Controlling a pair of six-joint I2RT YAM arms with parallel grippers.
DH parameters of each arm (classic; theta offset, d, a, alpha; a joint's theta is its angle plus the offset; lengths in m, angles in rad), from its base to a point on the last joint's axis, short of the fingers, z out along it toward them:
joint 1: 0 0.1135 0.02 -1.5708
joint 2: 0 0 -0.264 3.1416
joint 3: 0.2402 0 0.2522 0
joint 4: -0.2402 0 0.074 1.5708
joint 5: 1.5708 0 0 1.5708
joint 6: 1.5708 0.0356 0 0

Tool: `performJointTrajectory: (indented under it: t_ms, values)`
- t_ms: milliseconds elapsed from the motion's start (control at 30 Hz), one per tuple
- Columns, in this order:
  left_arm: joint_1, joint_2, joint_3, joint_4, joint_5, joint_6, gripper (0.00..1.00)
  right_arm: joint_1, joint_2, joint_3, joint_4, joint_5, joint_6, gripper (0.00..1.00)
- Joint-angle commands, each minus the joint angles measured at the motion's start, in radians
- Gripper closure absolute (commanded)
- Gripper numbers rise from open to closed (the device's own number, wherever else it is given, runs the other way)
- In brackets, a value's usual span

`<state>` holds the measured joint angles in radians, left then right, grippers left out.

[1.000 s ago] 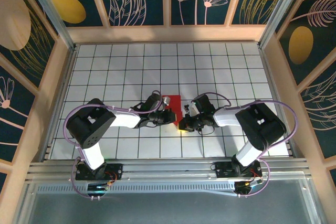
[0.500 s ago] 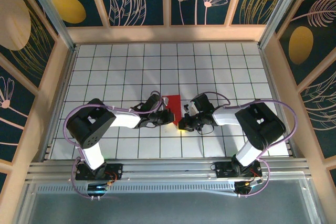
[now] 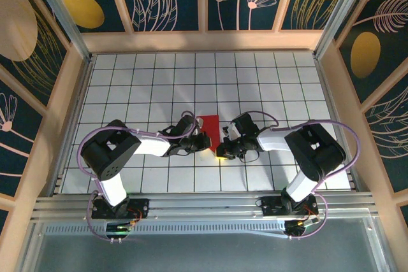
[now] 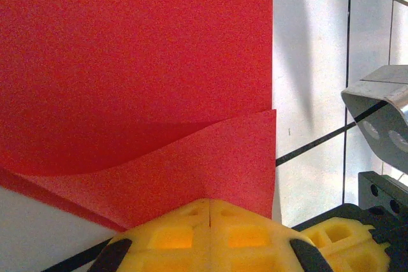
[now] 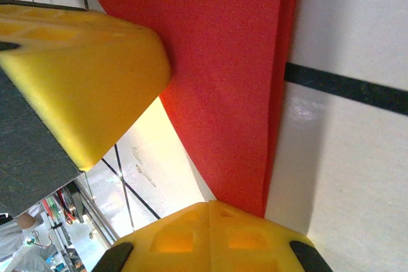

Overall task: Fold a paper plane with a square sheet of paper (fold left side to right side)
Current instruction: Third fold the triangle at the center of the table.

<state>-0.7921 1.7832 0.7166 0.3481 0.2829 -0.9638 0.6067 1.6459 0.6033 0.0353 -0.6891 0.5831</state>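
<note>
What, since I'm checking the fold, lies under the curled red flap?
Another layer of the same square sheet of paper lies under the flap, with a shadowed gap between. The table beneath both is covered; it shows just beside the paper.

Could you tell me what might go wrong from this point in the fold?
The left gripper, shut on a lifted flap of the red sheet, holds it slightly off the lower layer's edge; creasing now may set a skewed fold. The right gripper is shut at the sheet's corner, close beside the left fingers; they could collide, or opposing pulls might tear the paper.
</note>
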Motion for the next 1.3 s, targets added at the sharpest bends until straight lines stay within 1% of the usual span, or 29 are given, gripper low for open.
performJointTrajectory:
  t_ms: [0,167,367,600,733,833,967,1100,1200,1267]
  values:
    - [0.02,0.026,-0.037,-0.001,-0.034,-0.02,0.96,0.006,0.066,-0.023,-0.121,0.163,-0.007,1.0]
    - [0.051,0.018,-0.058,0.015,-0.031,-0.021,0.96,0.008,0.071,-0.021,-0.126,0.165,-0.008,1.0]
    - [0.111,0.01,-0.061,0.002,-0.02,0.015,0.96,0.013,0.074,-0.016,-0.129,0.163,-0.012,1.0]
    - [0.171,-0.009,-0.042,-0.094,-0.089,0.092,0.96,0.014,0.072,-0.014,-0.129,0.165,-0.011,1.0]
    - [0.204,0.005,-0.037,-0.108,-0.097,0.107,0.98,0.014,0.076,-0.011,-0.124,0.161,-0.008,1.0]
    - [0.218,-0.012,-0.029,-0.114,-0.103,0.128,0.98,0.014,0.075,-0.009,-0.123,0.16,-0.008,1.0]
    - [0.246,-0.044,0.003,-0.163,-0.135,0.168,0.97,0.014,0.072,-0.013,-0.12,0.161,-0.008,1.0]
    - [0.285,-0.05,0.034,-0.185,-0.126,0.2,0.98,0.014,0.075,-0.016,-0.11,0.157,-0.005,1.0]
    - [0.287,-0.114,0.044,-0.199,-0.142,0.229,0.98,0.014,0.067,-0.017,-0.106,0.158,-0.004,1.0]
    - [0.286,-0.174,0.033,-0.189,-0.114,0.248,0.98,0.014,0.061,-0.018,-0.105,0.161,-0.002,1.0]
